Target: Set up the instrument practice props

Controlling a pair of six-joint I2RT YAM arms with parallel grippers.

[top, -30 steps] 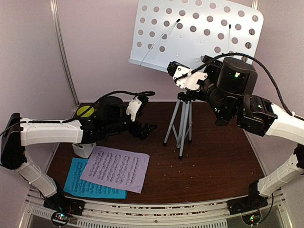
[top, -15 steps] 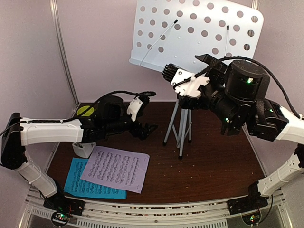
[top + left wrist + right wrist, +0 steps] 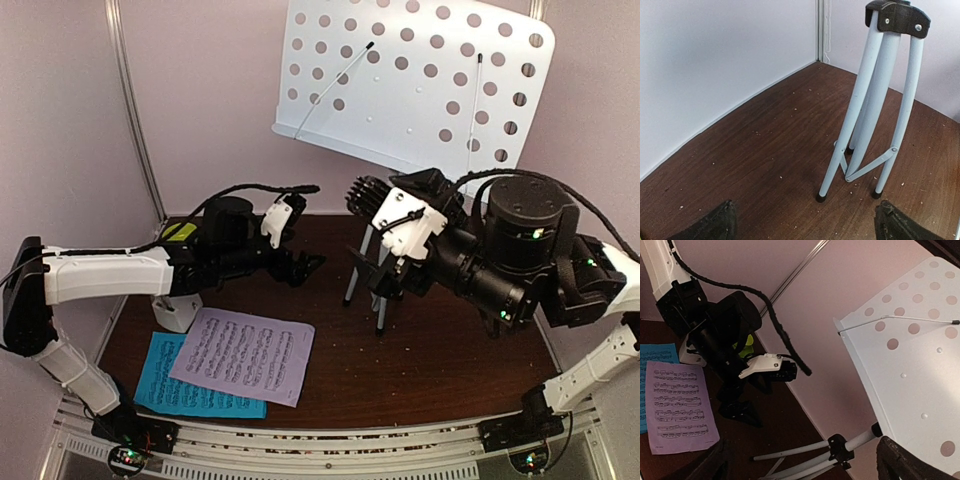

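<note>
The white perforated music stand (image 3: 420, 80) stands at the back on its silver tripod (image 3: 875, 100). My right gripper (image 3: 378, 275) hangs open in front of the tripod and hides most of it from above. In the right wrist view the tripod hub (image 3: 840, 447) and the plate (image 3: 910, 365) lie beyond the wide fingers, untouched. My left gripper (image 3: 305, 267) is open and empty, well above the table just left of the tripod feet (image 3: 821, 197). The lilac page (image 3: 243, 355) overlaps the cyan page (image 3: 175, 385) at the front left. A white object (image 3: 178, 312), perhaps the metronome, is half hidden under the left arm.
A lime-green piece (image 3: 180, 233) shows behind the left arm near the back-left corner. White walls close in the back and left, meeting at a corner post (image 3: 819, 30). Crumbs dot the brown table (image 3: 450, 370).
My right gripper has dropped from the lower edge of the stand's plate to tripod height and has opened wider. The left arm has barely shifted.
</note>
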